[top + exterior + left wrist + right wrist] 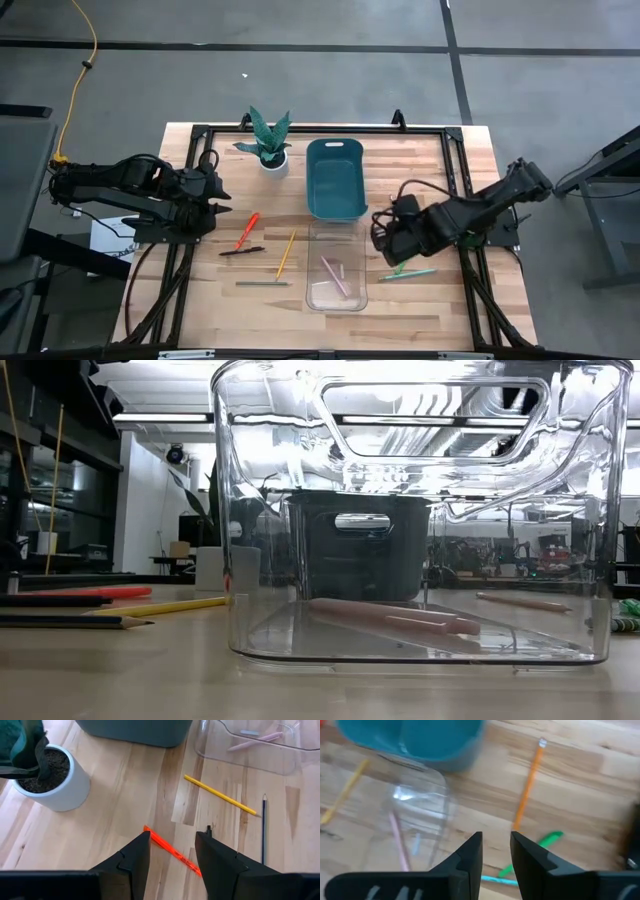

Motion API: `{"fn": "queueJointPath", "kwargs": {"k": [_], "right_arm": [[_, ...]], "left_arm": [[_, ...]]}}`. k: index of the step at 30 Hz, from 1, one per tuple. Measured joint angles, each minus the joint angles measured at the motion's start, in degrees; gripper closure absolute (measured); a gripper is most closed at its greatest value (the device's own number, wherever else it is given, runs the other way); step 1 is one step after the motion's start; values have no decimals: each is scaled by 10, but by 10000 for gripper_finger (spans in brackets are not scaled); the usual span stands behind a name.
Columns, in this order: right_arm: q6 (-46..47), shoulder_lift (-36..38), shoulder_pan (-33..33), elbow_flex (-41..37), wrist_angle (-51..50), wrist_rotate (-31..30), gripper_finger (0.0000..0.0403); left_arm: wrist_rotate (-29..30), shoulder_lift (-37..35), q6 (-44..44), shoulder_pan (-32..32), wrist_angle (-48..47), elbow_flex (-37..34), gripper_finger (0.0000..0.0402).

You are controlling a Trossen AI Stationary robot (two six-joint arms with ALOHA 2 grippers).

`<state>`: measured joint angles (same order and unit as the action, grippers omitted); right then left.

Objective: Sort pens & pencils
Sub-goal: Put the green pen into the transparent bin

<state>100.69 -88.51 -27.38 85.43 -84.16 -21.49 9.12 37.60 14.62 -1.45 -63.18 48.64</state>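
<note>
A pink pen lies on the floor of the clear bin (318, 292). Left of the bin, on the table, lie a red pen (247, 230), a black pen (242, 251), a yellow pencil (286, 253) and a grey-brown pencil (262, 283). A green pen (542, 842) and an orange pencil (527, 790) lie to the bin's right. My left gripper (172, 840) is open above the table, short of the red pen (172, 851). My right gripper (496, 842) hangs over the green pen and orange pencil with a narrow gap between its fingers, holding nothing.
A teal bin (335, 178) stands behind the clear bin, toward the far edge. A small plant in a white pot (270, 160) stands to its left, close to my left gripper (215, 195). A black frame (300, 130) runs along the table's edges.
</note>
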Motion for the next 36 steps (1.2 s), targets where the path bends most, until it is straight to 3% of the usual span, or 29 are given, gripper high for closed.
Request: {"fn": "queueJointPath", "kwargs": {"k": [6, 10, 18, 27, 32, 36], "right_arm": [[78, -12, -43, -1, -9, 3, 311], [141, -9, -78, -42, 35, 9, 311], [236, -1, -118, -135, 129, 103, 311], [281, 100, -64, -235, 174, 110, 311], [280, 180, -3, -329, 223, 113, 311], [281, 234, 43, -412, 295, 151, 311]], "left_arm": [[6, 0, 0, 0, 0, 0, 257], [-3, 0, -5, 0, 0, 0, 257], [-21, 0, -27, 0, -3, 0, 256], [-56, 0, -54, 0, 1, 0, 256], [-88, 0, -70, 0, 1, 0, 256], [-102, 0, -84, 0, 1, 0, 256]]}}
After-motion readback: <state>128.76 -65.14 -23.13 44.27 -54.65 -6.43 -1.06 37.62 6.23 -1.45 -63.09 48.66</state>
